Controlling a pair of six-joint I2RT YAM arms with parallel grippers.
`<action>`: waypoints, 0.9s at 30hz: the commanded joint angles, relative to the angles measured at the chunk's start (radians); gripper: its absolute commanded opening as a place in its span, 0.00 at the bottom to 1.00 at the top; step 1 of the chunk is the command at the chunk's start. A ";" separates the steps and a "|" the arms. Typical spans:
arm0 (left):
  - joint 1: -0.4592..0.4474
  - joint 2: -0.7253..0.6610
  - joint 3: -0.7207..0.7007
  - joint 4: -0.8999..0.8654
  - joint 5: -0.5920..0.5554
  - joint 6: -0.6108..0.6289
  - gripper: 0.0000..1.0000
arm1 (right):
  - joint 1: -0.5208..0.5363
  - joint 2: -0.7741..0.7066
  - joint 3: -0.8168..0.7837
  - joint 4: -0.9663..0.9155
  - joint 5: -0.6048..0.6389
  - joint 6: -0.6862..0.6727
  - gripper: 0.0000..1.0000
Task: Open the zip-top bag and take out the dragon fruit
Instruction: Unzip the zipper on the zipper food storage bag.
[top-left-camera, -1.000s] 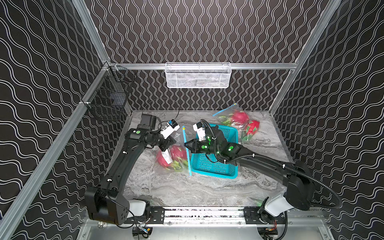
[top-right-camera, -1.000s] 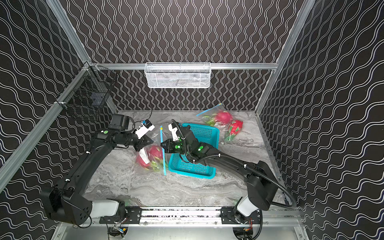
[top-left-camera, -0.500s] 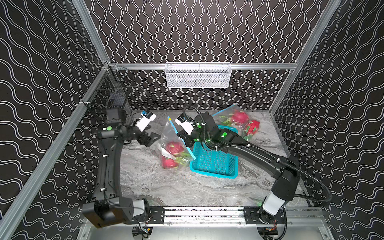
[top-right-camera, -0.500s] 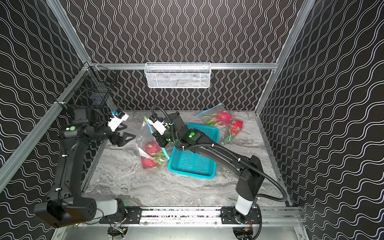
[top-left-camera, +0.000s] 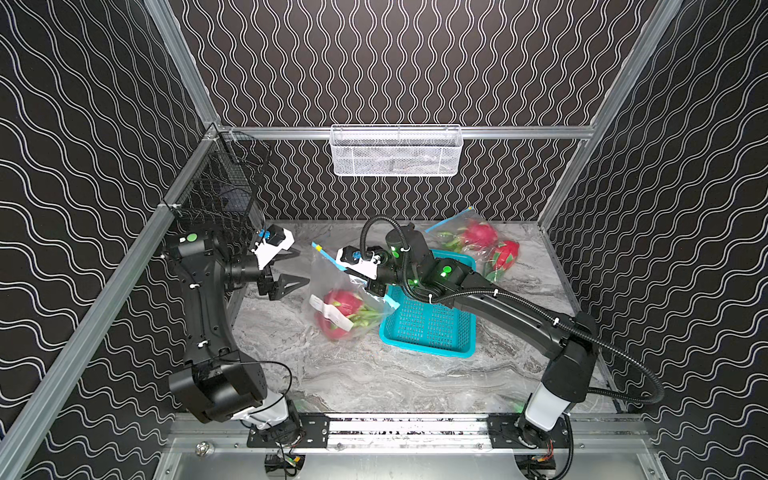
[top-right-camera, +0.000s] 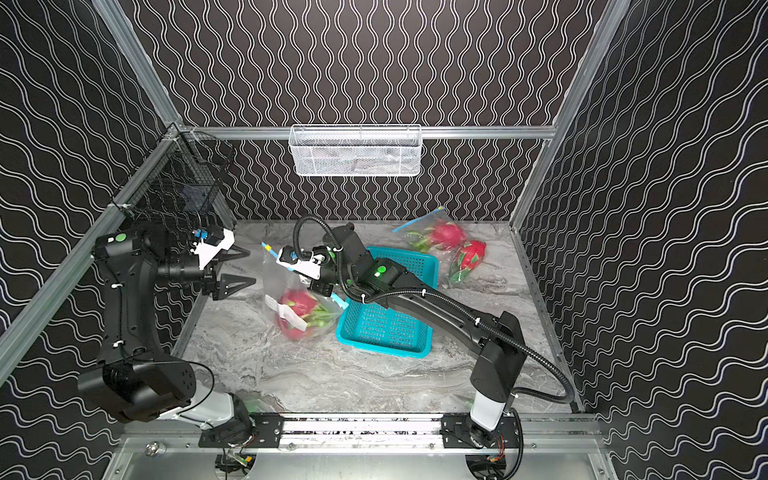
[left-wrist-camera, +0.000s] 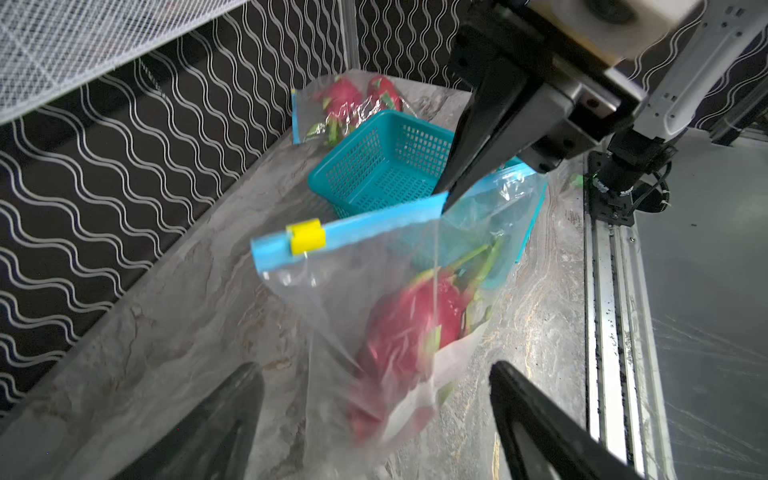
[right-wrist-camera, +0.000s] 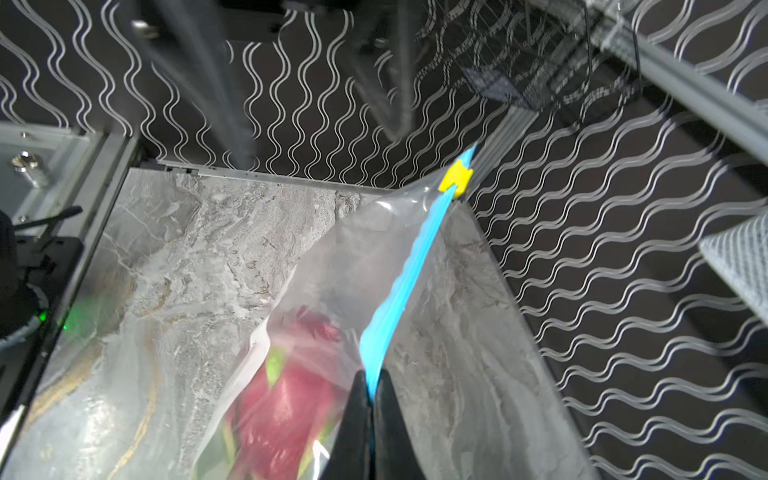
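A clear zip-top bag (top-left-camera: 332, 282) with a blue zip strip (right-wrist-camera: 399, 299) hangs left of the basket, its bottom on the table. The yellow slider (left-wrist-camera: 307, 237) sits at the strip's far end. A pink dragon fruit (top-left-camera: 343, 307) with a white label lies inside the bag (top-right-camera: 282, 278). My right gripper (right-wrist-camera: 371, 378) is shut on the blue strip and holds it up; it also shows in both top views (top-left-camera: 368, 282). My left gripper (top-left-camera: 303, 266) stands open to the left of the bag, apart from it, with the bag's lower part (left-wrist-camera: 340, 332) seen between its fingers.
A teal basket (top-left-camera: 432, 328) stands right beside the bag, under my right arm. Two more bagged dragon fruits lie at the back right. A white mesh basket (top-left-camera: 395, 151) hangs on the back wall, a black wire basket (top-left-camera: 220, 195) on the left rail.
My left gripper has opened and drawn back leftwards from the bag. My right gripper has carried the zip strip up and to the left, so the bag now hangs upright.
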 joint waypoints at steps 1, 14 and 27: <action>-0.018 0.014 0.010 -0.070 0.079 0.053 0.88 | 0.004 -0.028 0.016 0.087 -0.002 -0.101 0.00; -0.077 -0.053 -0.145 -0.072 0.034 0.060 0.58 | 0.004 -0.096 -0.101 0.168 0.017 -0.059 0.00; -0.077 -0.112 -0.204 -0.047 0.051 0.113 0.00 | 0.004 -0.168 -0.251 0.261 0.011 0.049 0.04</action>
